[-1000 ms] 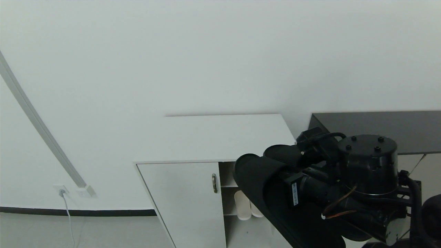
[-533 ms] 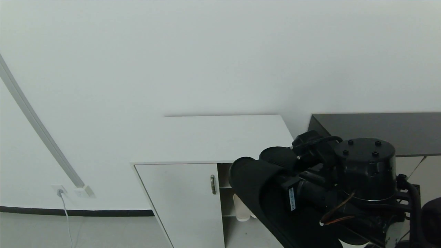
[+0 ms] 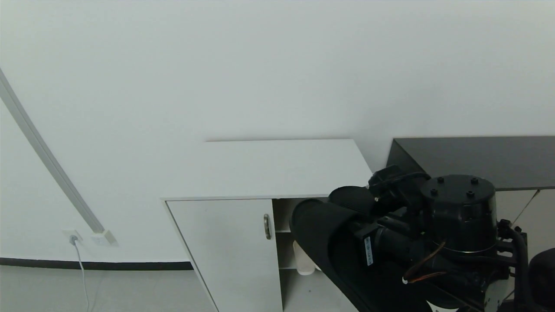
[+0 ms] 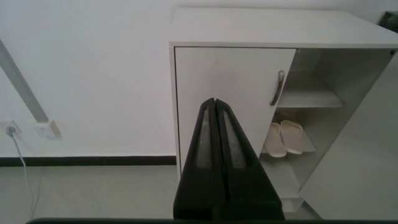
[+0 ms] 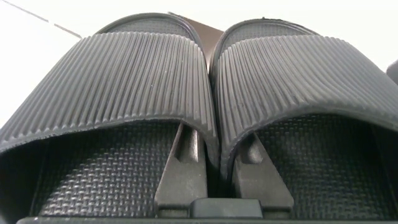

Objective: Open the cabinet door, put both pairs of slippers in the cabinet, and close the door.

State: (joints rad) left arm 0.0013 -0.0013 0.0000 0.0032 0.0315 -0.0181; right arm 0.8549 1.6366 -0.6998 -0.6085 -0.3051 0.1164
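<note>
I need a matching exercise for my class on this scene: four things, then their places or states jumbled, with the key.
1 black slippers
2 white slippers
3 left door
4 left gripper

A inside the open half of the cabinet
B shut and empty
C gripped by the right gripper
D closed over the cabinet's left half

Pairs: 1-C, 2-A, 3-D, 4-B

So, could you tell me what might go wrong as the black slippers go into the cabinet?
The right gripper pinches the black slippers only by their inner strap edges, so one could slip. The white slippers sit inside the open cabinet, so the black pair might knock them. In the head view the held pair hides much of the opening.
</note>
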